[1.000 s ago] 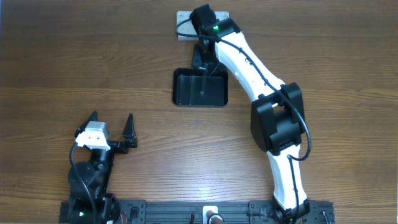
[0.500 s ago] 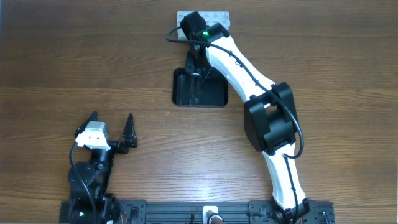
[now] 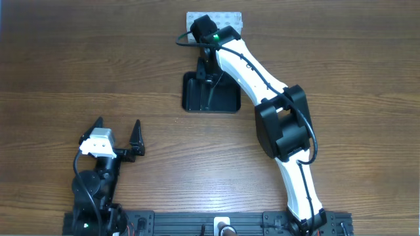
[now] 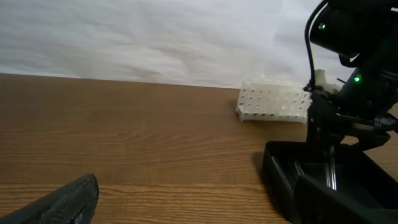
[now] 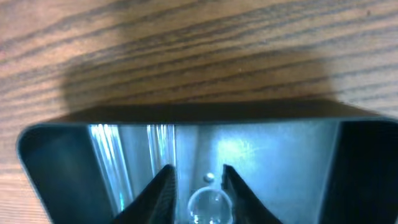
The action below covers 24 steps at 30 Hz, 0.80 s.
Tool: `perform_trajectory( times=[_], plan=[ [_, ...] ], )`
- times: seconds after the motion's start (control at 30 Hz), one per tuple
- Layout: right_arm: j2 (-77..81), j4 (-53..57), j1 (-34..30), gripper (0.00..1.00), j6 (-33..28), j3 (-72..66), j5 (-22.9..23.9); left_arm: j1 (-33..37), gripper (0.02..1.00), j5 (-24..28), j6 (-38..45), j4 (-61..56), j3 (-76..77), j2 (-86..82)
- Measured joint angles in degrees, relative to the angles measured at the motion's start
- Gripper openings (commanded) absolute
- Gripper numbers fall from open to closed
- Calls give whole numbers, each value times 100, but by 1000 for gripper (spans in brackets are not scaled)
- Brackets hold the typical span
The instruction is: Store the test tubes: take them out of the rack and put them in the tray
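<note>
Your right gripper (image 5: 198, 183) is letting go of a clear, round-ended test tube (image 5: 208, 205). The tube's end shows between the two dark fingers (image 5: 160, 190). The gripper reaches down into the black rectangular plastic tray (image 5: 267, 134), toward its left half as you see it from above. More clear tubes (image 5: 109, 155) lie lengthwise on the tray floor, just beside the released one. The white perforated test tube rack (image 3: 231, 18) stands just past the tray's far edge, partly under your right arm's wrist. Both rest on the brown wood-grain table (image 3: 354, 59). Your left gripper (image 3: 118, 128) sits near its own base, well apart from tray and rack. Its fingers are spread wide and hold nothing.
</note>
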<state>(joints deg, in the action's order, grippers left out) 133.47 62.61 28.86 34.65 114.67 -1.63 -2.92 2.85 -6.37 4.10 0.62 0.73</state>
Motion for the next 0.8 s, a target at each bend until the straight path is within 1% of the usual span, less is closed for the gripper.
perform_trajectory(
  times=[0.07, 0.1, 0.17, 0.37, 0.5, 0.53, 0.6, 0.67, 0.8],
  plan=[
    [0, -4, 0, 503, -9, 0, 2, 0, 1000, 0, 0, 0, 0, 0],
    [0, -7, 0, 555, 0, 0, 17, 0, 998, 0, -2, 0, 0, 0],
    [0, -2, 0, 601, -20, 0, 57, 0, 1000, 0, -2, 0, 0, 0],
    [-201, -92, 28, 669, -74, -9, 372, 0, 1000, 0, 0, 2, 0, 0],
    [-778, -345, 50, 726, -254, -17, 748, 0, 1000, 0, 0, 2, 0, 0],
    [-929, -426, 50, 761, -317, -17, 848, 0, 1000, 0, 0, 0, 0, 0],
    [-1274, -697, 46, 829, -540, -15, 1132, 0, 1000, 0, 0, 0, 0, 0],
    [-1523, -1016, 15, 873, -807, -9, 1401, 0, 1000, 0, 0, 2, 0, 0],
    [-1650, -1821, -125, 912, -1298, 7, 1762, 0, 998, 0, -2, 0, 0, 0]
  ],
)
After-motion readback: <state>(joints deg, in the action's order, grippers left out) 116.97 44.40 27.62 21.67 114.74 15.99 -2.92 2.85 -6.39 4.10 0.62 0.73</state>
